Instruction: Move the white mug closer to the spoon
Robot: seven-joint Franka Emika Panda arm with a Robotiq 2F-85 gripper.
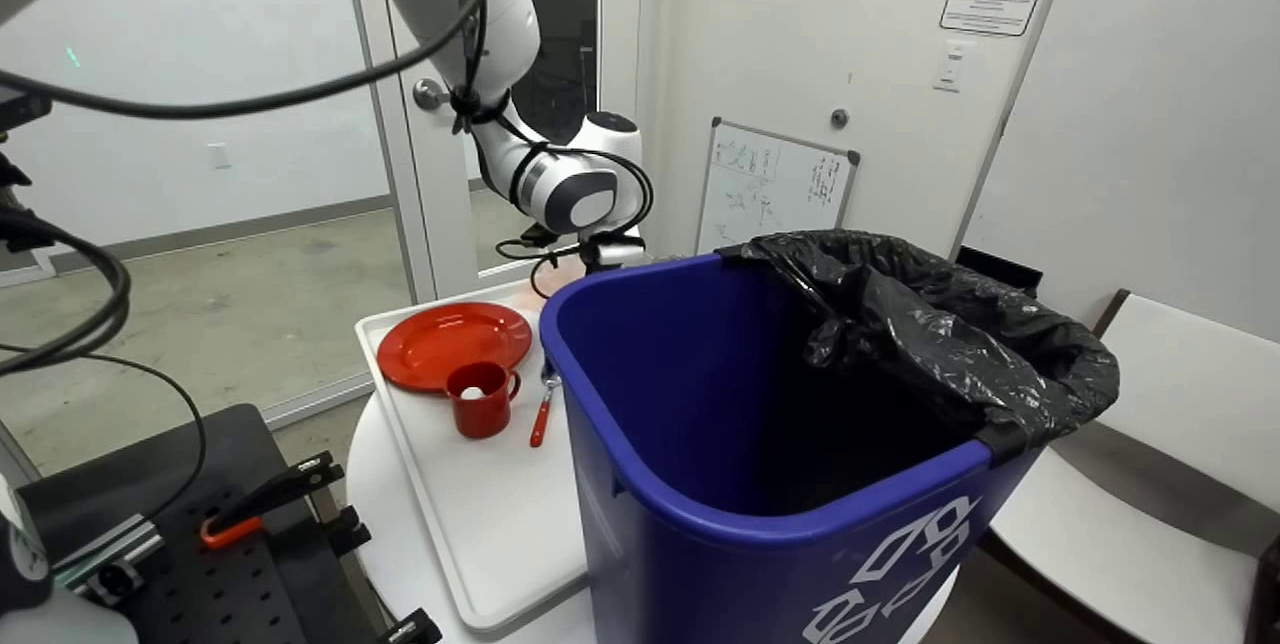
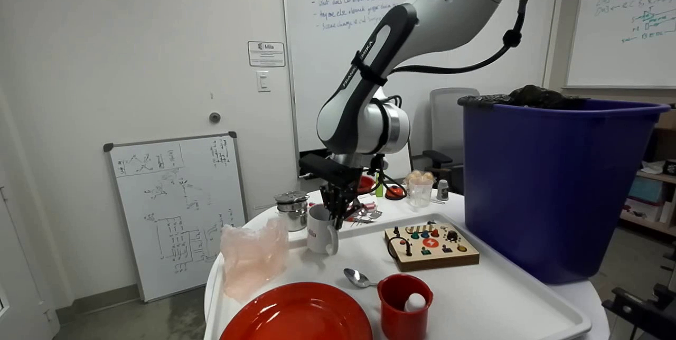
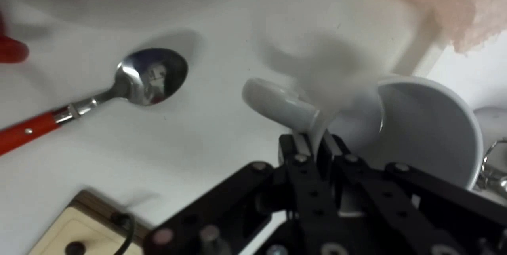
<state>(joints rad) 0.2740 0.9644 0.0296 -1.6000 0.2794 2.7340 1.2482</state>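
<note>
The white mug [image 2: 317, 232] is upright at the far side of the white tray [image 2: 491, 298]; I cannot tell if it touches the tray. My gripper [image 2: 336, 217] points down at its rim. In the wrist view the gripper [image 3: 315, 146] is shut on the wall of the mug [image 3: 431, 128] beside the handle, one finger inside and one outside. The spoon [image 3: 152, 75] has a metal bowl and red handle and lies apart from the mug. It also shows in both exterior views [image 1: 541, 419] [image 2: 358, 277]. The bin hides mug and fingertips in an exterior view.
A red plate [image 2: 301, 313] and a red cup [image 2: 404, 313] with a white object inside stand near the spoon. A wooden switch board [image 2: 433, 247], pink plastic bag [image 2: 253, 255] and metal pot [image 2: 292, 210] surround the mug. A tall blue bin [image 2: 554, 187] stands beside the tray.
</note>
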